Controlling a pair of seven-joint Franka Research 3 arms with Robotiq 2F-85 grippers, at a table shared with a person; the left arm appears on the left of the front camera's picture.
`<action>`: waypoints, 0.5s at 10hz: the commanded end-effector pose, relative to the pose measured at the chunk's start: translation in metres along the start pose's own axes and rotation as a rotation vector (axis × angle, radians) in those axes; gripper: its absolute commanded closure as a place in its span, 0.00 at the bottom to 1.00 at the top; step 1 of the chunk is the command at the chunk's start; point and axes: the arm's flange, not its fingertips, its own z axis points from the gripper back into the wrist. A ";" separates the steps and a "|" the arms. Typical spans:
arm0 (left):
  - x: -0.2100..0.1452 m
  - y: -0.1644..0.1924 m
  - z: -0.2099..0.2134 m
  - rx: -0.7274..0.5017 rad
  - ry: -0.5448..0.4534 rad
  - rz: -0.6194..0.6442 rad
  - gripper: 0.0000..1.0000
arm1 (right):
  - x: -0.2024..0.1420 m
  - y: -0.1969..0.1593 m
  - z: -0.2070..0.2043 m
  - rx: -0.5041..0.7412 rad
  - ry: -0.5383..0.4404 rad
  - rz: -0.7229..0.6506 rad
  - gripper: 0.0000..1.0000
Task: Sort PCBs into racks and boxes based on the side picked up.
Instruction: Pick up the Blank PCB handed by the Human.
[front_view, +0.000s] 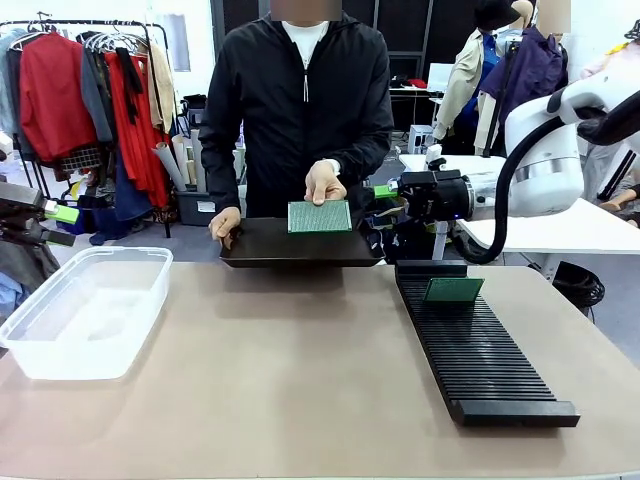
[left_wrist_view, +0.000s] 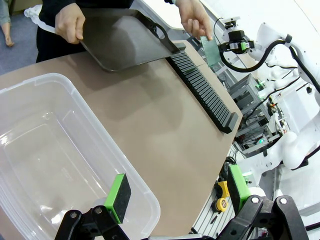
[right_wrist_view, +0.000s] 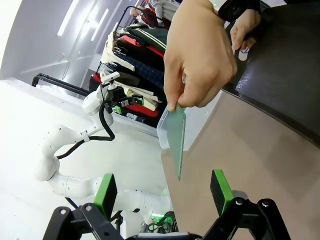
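The person's hand (front_view: 324, 183) holds a PCB (front_view: 320, 216) upright over the dark brown tray (front_view: 300, 245), its paler speckled face toward me. My right gripper (front_view: 378, 215) is open just beside the board's right edge. In the right wrist view the PCB (right_wrist_view: 176, 135) hangs edge-on from the hand (right_wrist_view: 200, 55), its lower tip just above the gap of the open right gripper (right_wrist_view: 162, 192). A second PCB (front_view: 453, 290) stands in the black rack (front_view: 470, 345). My left gripper (left_wrist_view: 177, 192) is open and holds nothing, above the clear box (left_wrist_view: 50, 150), at the far left (front_view: 55, 225).
The person's other hand (front_view: 225, 224) grips the tray's left end. The clear box (front_view: 85, 310) holds nothing and sits at the table's left. The rack (left_wrist_view: 200, 85) runs along the right side. Bare tabletop (front_view: 300, 370) lies between them.
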 end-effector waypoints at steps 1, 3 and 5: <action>0.000 -0.002 0.001 -0.004 -0.004 -0.002 0.00 | 0.012 0.001 -0.014 -0.001 -0.007 -0.018 0.00; 0.000 -0.002 0.001 -0.004 -0.004 -0.002 0.00 | 0.018 -0.002 -0.025 -0.009 0.008 -0.013 0.00; 0.000 -0.002 0.001 -0.004 -0.004 -0.002 0.00 | 0.026 -0.004 -0.037 0.004 0.035 -0.012 0.00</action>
